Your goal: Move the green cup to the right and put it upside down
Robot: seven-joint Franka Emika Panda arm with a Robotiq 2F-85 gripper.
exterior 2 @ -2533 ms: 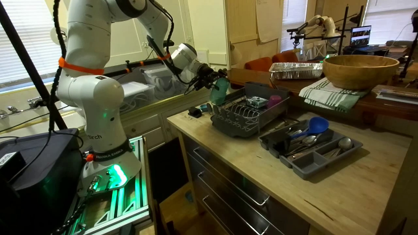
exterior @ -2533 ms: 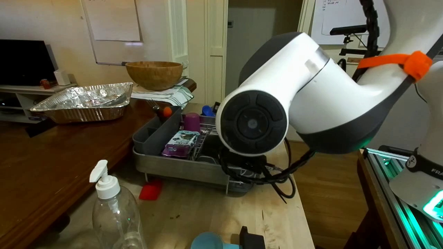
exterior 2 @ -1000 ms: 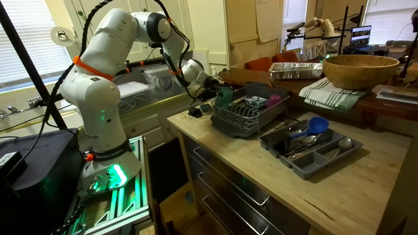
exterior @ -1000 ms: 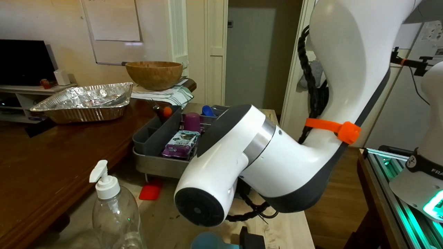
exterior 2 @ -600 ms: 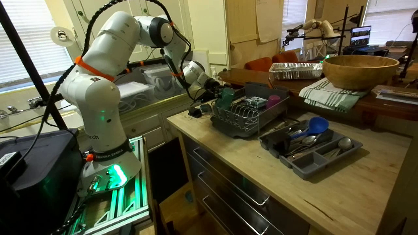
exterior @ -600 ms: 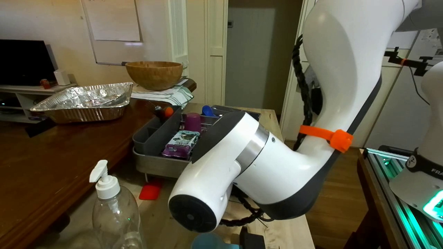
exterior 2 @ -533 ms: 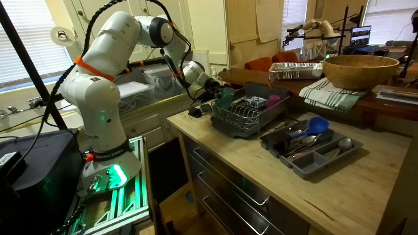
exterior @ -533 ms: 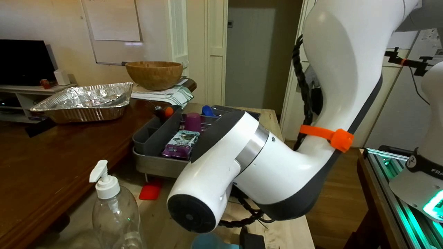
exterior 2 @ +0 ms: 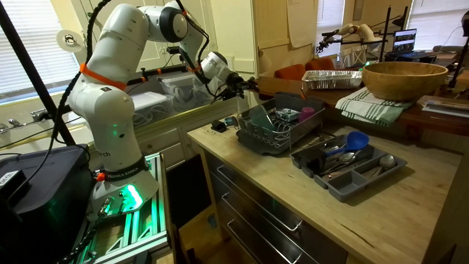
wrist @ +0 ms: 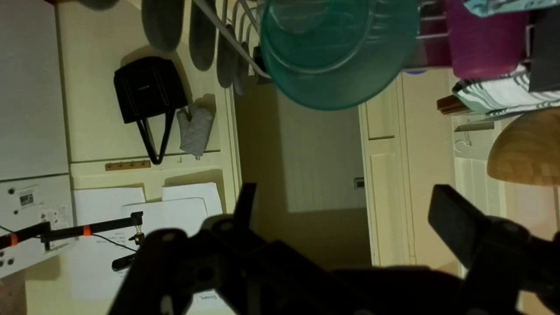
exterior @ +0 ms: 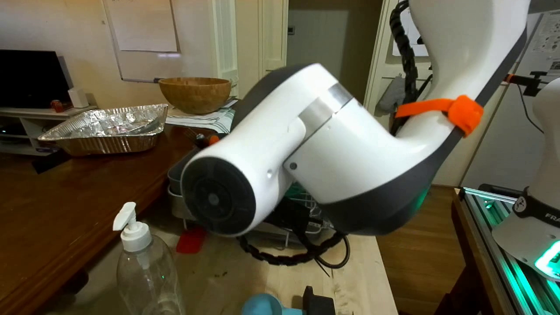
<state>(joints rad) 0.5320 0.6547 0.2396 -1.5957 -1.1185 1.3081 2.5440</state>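
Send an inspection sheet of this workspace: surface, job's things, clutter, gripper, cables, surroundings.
Surface: wooden counter, a dark line on it.
Job's things: green cup tilted in the dish rack; which way its mouth faces, can't tell.
Clutter: purple cup and package in the rack; cutlery tray with blue ladle; pump bottle.
Gripper: fingers spread, apart from the green cup; held: nothing seen.
Cables: hang looped below the arm; contact with the counter unclear.
Surroundings: foil pan, wooden bowl; another robot arm farther back.
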